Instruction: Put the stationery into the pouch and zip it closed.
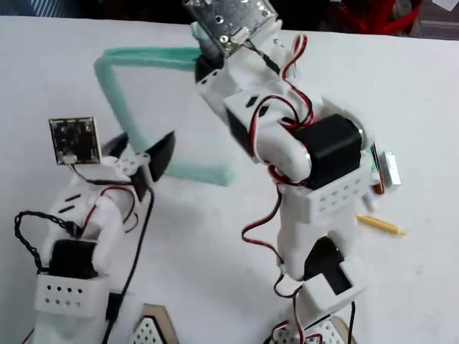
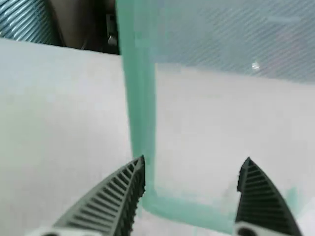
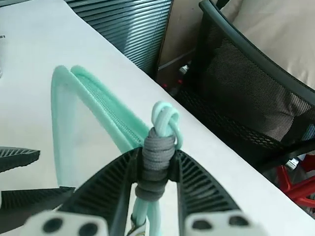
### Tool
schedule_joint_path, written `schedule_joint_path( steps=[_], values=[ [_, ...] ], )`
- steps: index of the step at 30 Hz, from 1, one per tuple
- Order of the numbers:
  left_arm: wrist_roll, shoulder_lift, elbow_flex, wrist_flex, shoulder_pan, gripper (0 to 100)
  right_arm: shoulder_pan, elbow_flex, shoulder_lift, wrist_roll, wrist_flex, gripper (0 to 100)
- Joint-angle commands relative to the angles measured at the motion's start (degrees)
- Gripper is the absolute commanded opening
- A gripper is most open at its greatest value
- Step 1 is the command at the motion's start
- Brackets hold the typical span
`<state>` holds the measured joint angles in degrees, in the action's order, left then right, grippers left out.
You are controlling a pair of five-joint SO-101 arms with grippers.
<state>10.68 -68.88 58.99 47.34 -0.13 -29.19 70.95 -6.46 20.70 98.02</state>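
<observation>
- Flat translucent pouch with mint-green fabric edging (image 1: 161, 107) is held up at a slant over the white table (image 1: 208, 236) by the right gripper; the zip runs along its far edge
- Right gripper (image 3: 157, 158) is at the pouch's far zip edge; jaws are closed tight on the knotted grey-and-mint cord zip pull (image 3: 158, 140), which stands up between them
- Left gripper (image 2: 192, 169) is at the pouch's near corner; jaws are spread wide, one finger just outside the green edging and the other over the translucent panel; nothing is gripped
- Thin yellow pencil (image 1: 380, 225) lies on the table well apart from the pouch, on the far side of the right arm from it; it is outside the pouch
</observation>
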Motion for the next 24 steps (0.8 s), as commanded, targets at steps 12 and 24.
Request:
schedule_joint_path(
  steps=[12, 24],
  values=[
    [-13.45, 0.40, -0.44, -7.91, -8.75, 30, 3.30, 1.93, 3.91, 1.49, 0.48, 1.7],
    [-18.81, 0.22, -0.88, -8.35, -5.58, 30, -6.46, -15.47, 22.20, 11.87, 0.40, 1.7]
  ],
)
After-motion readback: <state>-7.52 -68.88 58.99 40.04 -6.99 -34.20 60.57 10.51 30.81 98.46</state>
